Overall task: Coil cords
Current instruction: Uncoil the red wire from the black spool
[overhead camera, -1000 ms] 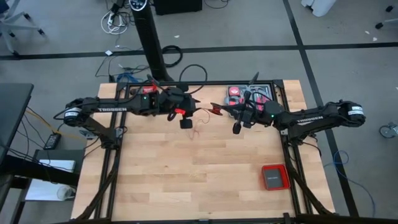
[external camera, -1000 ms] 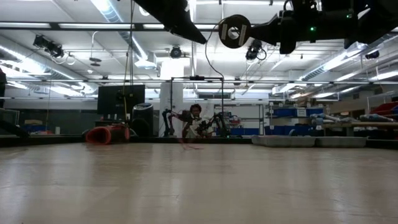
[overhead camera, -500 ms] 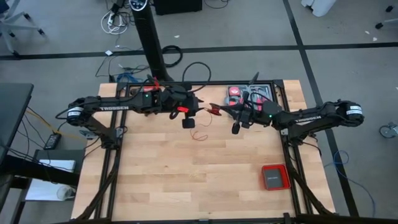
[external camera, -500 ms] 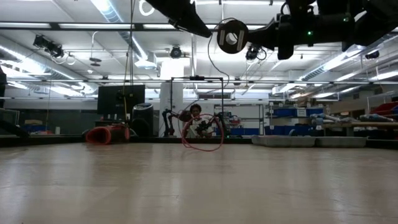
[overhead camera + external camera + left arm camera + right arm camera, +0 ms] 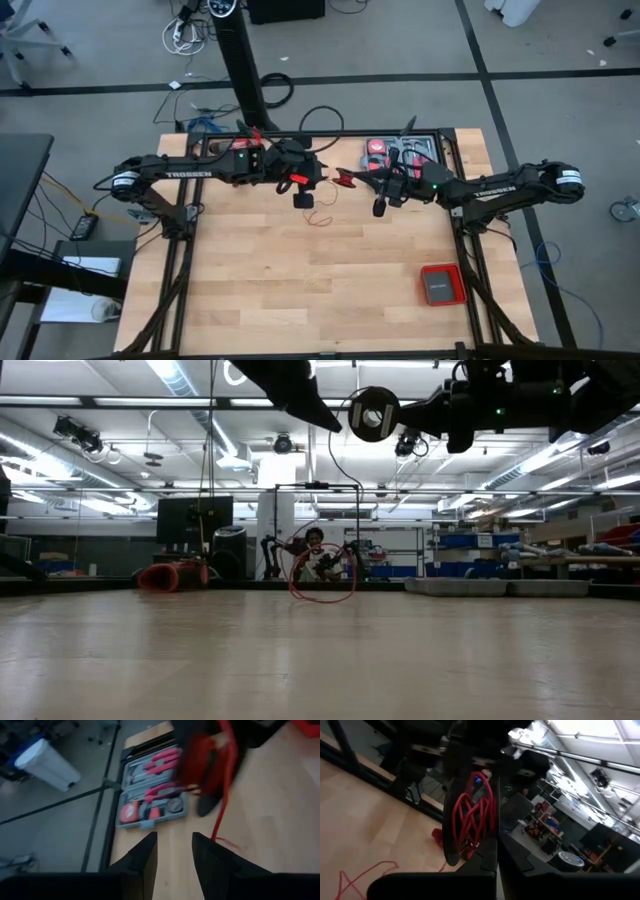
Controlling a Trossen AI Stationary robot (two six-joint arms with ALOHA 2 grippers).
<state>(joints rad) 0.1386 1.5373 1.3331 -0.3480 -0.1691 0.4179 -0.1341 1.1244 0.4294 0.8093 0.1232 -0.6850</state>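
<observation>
Cord winds best with the pressed-together right end effector pinching the bundle while the spread left end effector guides slack.

Red cord trails onto the wooden table beside an open tool case.

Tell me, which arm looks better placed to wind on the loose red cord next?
Probably the left: its gripper is open and empty beside the cord trailing onto the table, while the right gripper is shut on the coiled bundle.
</observation>
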